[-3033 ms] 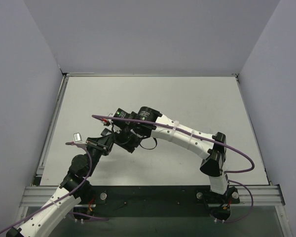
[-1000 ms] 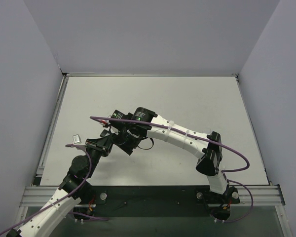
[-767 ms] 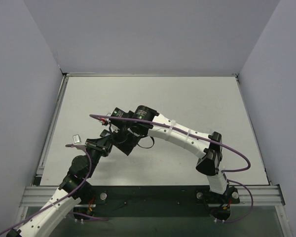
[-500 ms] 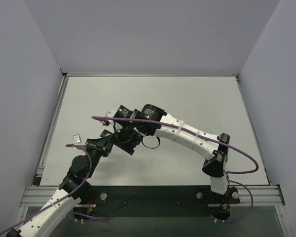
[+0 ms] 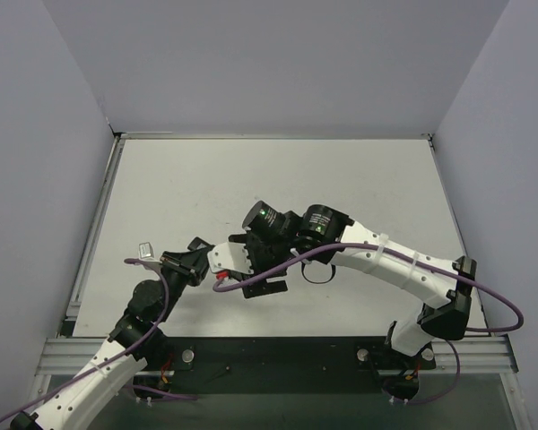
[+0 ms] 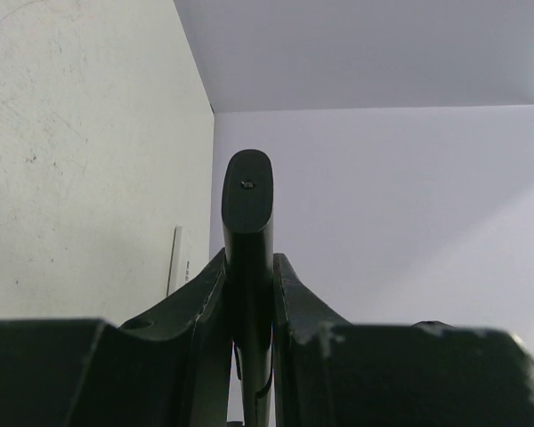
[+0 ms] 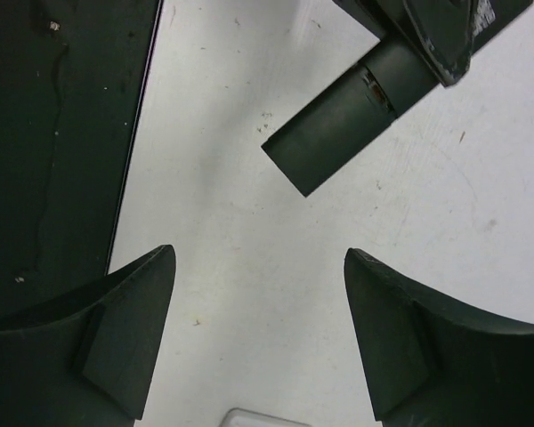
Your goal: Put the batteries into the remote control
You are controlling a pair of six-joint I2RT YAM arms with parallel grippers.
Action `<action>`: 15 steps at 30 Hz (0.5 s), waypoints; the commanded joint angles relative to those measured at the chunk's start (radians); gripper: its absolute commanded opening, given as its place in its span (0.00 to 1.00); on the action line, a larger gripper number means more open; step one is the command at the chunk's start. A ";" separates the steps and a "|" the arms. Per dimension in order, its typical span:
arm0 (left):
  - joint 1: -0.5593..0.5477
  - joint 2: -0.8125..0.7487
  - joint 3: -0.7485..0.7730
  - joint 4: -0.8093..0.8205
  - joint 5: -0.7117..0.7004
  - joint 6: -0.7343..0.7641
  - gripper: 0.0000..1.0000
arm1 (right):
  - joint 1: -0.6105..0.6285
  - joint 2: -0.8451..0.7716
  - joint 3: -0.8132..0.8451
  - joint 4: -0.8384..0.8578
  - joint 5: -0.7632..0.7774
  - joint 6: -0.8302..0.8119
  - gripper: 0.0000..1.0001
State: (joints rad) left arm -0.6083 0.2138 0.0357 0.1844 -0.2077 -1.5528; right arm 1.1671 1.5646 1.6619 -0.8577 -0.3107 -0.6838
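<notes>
The left gripper [image 6: 247,271] is pressed shut on the remote control [image 6: 247,209], pinching its two broad faces. The right gripper [image 7: 258,334] stands spread and holds nothing, high over the table [image 5: 341,179], with the remote's free end just beyond its fingertips.

The remote is a slim, dark bar with one rounded end and one squared end [image 7: 334,129], and it is held clear of the table.

Its battery bay cannot be made out. A pale object [image 7: 265,418] is cut off at the frame edge.

The table is white and scuffed. Plain pale walls [image 5: 278,63] enclose it, and a dark base plate [image 5: 278,354] runs along its near edge.
</notes>
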 commanded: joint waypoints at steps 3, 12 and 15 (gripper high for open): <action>-0.004 0.030 -0.042 0.104 0.048 -0.007 0.00 | 0.002 0.035 -0.004 0.049 -0.136 -0.241 0.67; -0.004 0.055 -0.017 0.133 0.080 -0.006 0.00 | -0.007 0.124 0.024 0.048 -0.153 -0.276 0.57; -0.004 0.053 -0.014 0.136 0.085 -0.006 0.00 | -0.012 0.144 0.032 0.048 -0.149 -0.275 0.55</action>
State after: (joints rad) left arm -0.6083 0.2676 0.0357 0.2401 -0.1444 -1.5528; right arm 1.1645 1.7012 1.6535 -0.8043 -0.4194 -0.9260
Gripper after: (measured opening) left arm 0.269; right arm 0.564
